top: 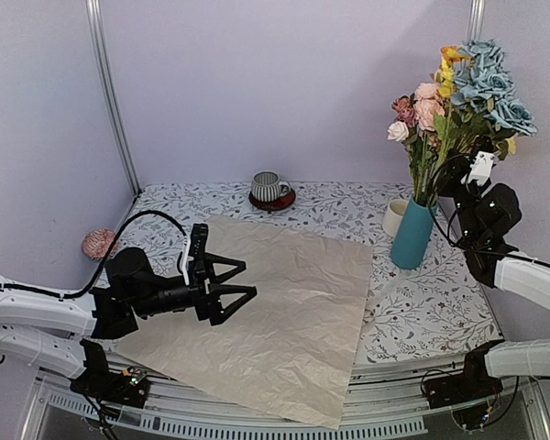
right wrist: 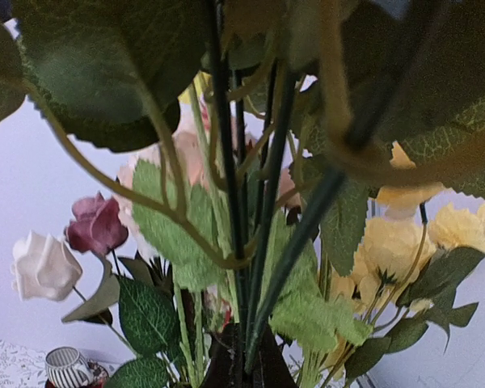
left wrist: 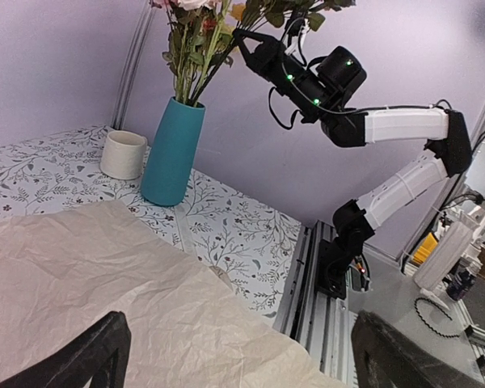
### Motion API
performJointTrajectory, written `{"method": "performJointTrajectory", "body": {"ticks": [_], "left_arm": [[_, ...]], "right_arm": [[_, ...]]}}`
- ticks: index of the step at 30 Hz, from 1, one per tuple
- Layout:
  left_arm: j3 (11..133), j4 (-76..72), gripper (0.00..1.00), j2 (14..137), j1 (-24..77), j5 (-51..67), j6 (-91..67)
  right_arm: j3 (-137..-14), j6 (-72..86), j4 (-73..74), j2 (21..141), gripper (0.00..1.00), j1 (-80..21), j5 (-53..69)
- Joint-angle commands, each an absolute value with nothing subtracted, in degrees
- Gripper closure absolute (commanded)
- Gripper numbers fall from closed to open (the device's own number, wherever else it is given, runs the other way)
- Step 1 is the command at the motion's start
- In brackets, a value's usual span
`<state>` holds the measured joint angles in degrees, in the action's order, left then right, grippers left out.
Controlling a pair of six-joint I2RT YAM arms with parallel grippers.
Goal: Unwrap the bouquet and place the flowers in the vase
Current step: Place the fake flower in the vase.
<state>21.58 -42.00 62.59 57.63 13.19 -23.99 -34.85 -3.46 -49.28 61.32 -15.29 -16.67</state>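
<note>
I see flowers standing in vase, stems down inside. Right gripper closed on stems just above vase. Left gripper wide open, holding nothing, over paper, well left of vase.

On your worktop the sheet of paper lies across the middle and overhangs the near edge at 6 o'clock. The vase stands at 2 o'clock, off the sheet's far right corner, with the flowers in it. The mug sits just beside it at 10 o'clock. A cup on a saucer is at 12 o'clock. Your left pincer hangs over the sheet's left part and your right pincer is among the stems above the vase
</note>
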Motion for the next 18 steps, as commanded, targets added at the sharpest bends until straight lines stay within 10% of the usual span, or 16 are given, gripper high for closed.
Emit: {"method": "performJointTrajectory", "body": {"ticks": [1, 18], "left_arm": [[21.5, -41.7, 0.03, 62.5, 57.9, 13.1, -23.2], [21.1, -41.4, 0.02, 62.1, 57.9, 12.9, -23.4]], "right_arm": [[-31.5, -0.5, -52.5, 63.3, 0.99, -14.9, -14.5], [-25.9, 8.3, -43.0, 64.6, 0.92, -14.9, -9.0]]}}
